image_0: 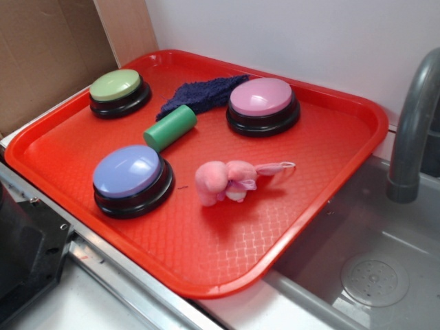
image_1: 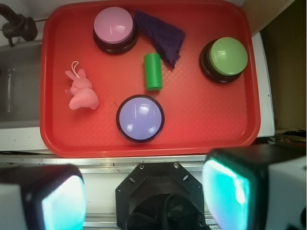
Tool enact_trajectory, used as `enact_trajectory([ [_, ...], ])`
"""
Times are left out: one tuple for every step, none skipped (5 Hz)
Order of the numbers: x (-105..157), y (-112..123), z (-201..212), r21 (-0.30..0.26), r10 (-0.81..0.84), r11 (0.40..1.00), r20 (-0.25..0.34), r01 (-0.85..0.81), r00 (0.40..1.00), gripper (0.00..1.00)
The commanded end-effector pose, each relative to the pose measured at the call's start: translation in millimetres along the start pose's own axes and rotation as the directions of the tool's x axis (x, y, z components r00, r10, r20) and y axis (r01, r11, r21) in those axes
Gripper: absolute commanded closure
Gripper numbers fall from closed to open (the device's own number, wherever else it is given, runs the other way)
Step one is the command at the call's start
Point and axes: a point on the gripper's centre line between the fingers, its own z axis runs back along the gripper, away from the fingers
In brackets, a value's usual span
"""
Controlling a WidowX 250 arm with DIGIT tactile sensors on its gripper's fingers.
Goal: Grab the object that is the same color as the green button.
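Note:
A small green cylinder [image_0: 170,127] [image_1: 153,71] lies on its side near the middle of the red tray [image_0: 330,185] [image_1: 206,124], touching a dark blue cloth. The green button [image_0: 119,91] [image_1: 226,58] stands at the tray's back left corner in the exterior view. In the wrist view my gripper [image_1: 144,196] hangs high above the near edge of the tray, jaws wide apart, nothing between the teal pads [image_1: 62,201]. The gripper does not show in the exterior view.
A blue-lilac button [image_0: 131,178] [image_1: 140,118], a pink button [image_0: 263,104] [image_1: 114,28], a dark blue cloth [image_0: 199,94] [image_1: 163,36] and a pink plush rabbit [image_0: 230,180] [image_1: 81,91] share the tray. A grey sink [image_0: 371,261] with faucet [image_0: 412,124] lies right.

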Motion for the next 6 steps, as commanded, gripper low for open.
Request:
enact_trajectory([
  [0, 0, 0, 0.0, 0.0, 1.0, 0.0, 0.0, 1.0, 0.0],
  [17, 7, -15, 0.015, -0.013, 1.0, -0.024, 0.013, 1.0, 0.0],
  [43, 19, -47, 0.021, 0.026, 0.999, 0.015, -0.026, 1.0, 0.0],
  [60, 30, -77, 0.05, 0.061, 0.997, 0.013, -0.062, 0.998, 0.0],
  [83, 41, -117, 0.039, 0.091, 0.995, 0.06, -0.093, 0.994, 0.0],
  [99, 41, -150, -0.018, 0.082, 0.997, 0.061, -0.081, 0.995, 0.0],
])
